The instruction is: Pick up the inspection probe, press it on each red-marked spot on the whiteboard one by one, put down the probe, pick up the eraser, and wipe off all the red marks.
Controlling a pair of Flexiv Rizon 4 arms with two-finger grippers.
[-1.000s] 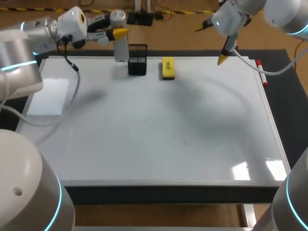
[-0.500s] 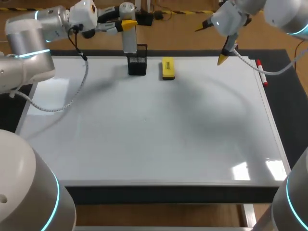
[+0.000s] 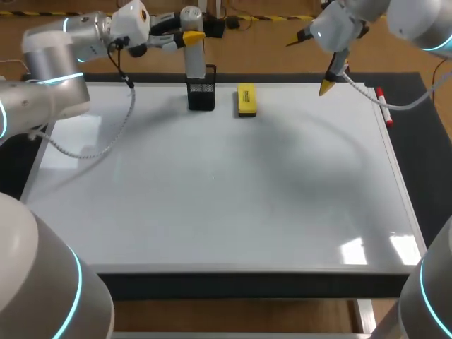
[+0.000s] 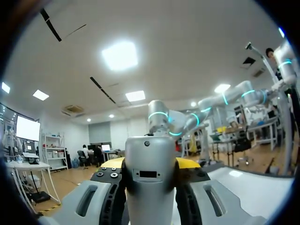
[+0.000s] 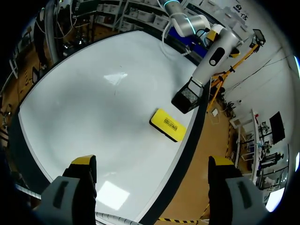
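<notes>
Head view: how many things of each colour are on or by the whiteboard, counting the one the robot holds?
Yellow: 1, the eraser
Black: 1, the mesh holder
Silver: 1, the probe in the left tool
Red: 1, the marker
Total: 4

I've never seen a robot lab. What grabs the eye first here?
The left tool grips a silver inspection probe, its lower end at the mouth of a black mesh holder at the far edge of the whiteboard. A bright yellow eraser lies beside the holder.
</notes>
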